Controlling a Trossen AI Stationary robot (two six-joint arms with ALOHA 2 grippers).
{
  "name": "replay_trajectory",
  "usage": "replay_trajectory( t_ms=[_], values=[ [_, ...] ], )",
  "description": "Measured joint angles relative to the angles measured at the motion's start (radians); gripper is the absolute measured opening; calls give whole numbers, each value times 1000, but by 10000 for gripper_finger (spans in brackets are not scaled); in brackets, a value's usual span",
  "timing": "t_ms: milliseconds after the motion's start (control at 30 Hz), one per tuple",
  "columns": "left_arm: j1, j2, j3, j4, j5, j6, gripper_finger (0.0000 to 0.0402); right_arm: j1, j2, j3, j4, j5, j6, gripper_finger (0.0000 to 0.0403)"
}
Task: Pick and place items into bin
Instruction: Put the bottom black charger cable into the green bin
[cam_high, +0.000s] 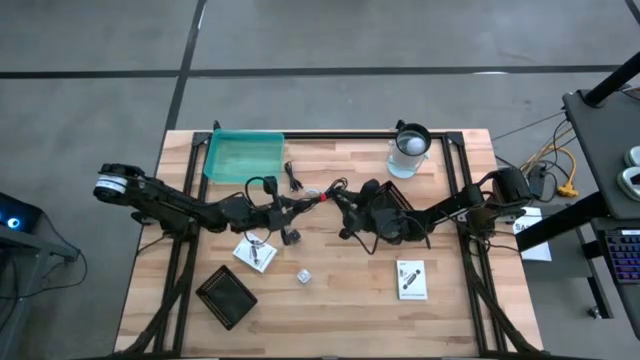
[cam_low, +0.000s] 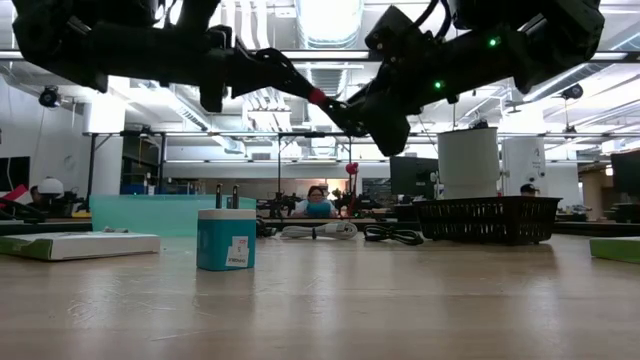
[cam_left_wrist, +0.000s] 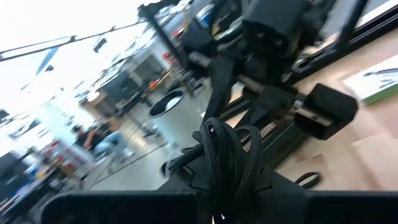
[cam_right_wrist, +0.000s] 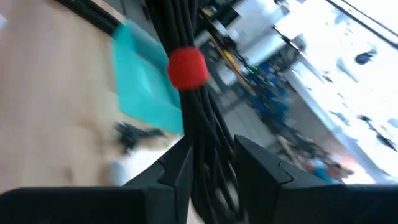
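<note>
Black-and-red cable (cam_high: 318, 197) hangs mid-counter between both arms, left gripper (cam_high: 290, 207) jaws clenched on it, right gripper (cam_high: 343, 205) jaws half-parted around it; risk: snagging there, it misses the teal bin (cam_high: 243, 155).
</note>
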Motion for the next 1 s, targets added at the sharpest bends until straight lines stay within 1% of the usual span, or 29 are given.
replay_trajectory(
  t_ms=[167, 333, 500, 600, 900, 1000],
  values=[
    [0, 0, 0, 0, -110, 0, 10, 0, 0, 0, -3, 142, 12, 114],
    [0, 0, 0, 0, -135, 0, 10, 0, 0, 0, -79, 228, 89, 116],
    [0, 0, 0, 0, -136, -1, 10, 0, 0, 0, -258, 243, 229, 108],
    [0, 0, 0, 0, -136, -3, 10, 0, 0, 0, -332, 245, 246, 103],
    [0, -3, 0, 2, -138, -4, 10, -8, -1, -1, -360, 247, 226, 89],
    [0, -10, -1, 28, -175, -10, 10, -12, -2, -1, -360, 249, 210, 85]
  ],
)
